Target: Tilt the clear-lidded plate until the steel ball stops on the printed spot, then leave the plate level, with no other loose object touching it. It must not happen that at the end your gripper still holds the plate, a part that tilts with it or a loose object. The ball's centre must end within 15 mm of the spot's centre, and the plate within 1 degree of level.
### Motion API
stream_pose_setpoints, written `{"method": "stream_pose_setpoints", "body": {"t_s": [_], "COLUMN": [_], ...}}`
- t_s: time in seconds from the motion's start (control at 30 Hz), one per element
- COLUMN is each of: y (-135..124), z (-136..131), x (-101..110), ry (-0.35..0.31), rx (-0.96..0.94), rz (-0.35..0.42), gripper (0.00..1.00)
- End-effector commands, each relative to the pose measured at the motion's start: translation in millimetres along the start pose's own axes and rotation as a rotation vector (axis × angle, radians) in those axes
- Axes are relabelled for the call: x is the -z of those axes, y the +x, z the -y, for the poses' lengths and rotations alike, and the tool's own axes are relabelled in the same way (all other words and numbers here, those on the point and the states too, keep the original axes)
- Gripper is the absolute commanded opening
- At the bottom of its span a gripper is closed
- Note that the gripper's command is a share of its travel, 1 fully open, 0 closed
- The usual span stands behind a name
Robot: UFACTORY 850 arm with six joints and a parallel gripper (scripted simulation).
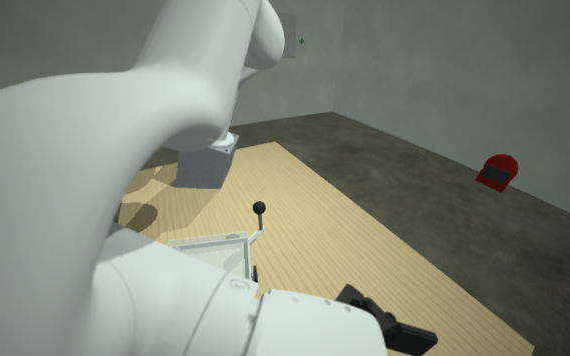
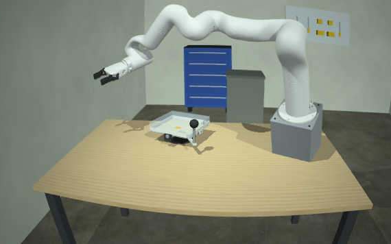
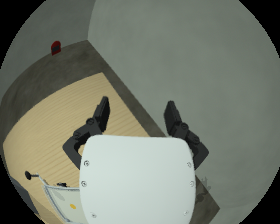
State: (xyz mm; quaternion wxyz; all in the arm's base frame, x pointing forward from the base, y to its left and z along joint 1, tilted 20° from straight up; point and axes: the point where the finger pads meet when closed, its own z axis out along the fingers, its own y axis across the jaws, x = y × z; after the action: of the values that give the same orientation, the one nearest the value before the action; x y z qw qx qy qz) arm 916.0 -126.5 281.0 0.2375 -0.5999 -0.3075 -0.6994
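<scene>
Here, on the wooden table [image 2: 219,178], the clear-lidded plate [image 2: 171,128] rests with its black-knobbed lever [image 2: 193,123] upright beside it; off to the left and high above, the gripper [image 2: 101,77] hangs fingers spread wide, gripping nothing, blue cabinet [image 2: 207,75] behind.

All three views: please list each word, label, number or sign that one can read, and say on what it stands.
No words or numbers can be read in any view.
"+": a small green cross on the grey wall panel, top view.
Wall board: yellow blocks and thin marks, no letters legible.
Plate: a plain yellow printed spot, no text.
</scene>
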Motion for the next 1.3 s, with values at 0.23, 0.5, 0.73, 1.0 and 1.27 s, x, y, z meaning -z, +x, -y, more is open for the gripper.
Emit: {"method": "stream_pose_setpoints", "body": {"t_s": [0.23,0.5,0.73,1.0,1.27], "y": [1.8,1.8,-8.3,-72.4,-107.4], "z": [-0.8,-0.8,8.0,104.2,209.5], "x": [0.1,0.1,-3.4,8.2,68.4], "ry": [0.000,0.000,-0.002,-0.017,-0.049], "rx": [0.002,0.002,-0.040,-0.301,-0.472], "rz": [-0.001,-0.001,0.054,0.459,0.903], "gripper": [1.00,1.00,1.00,1.00,1.00]}}
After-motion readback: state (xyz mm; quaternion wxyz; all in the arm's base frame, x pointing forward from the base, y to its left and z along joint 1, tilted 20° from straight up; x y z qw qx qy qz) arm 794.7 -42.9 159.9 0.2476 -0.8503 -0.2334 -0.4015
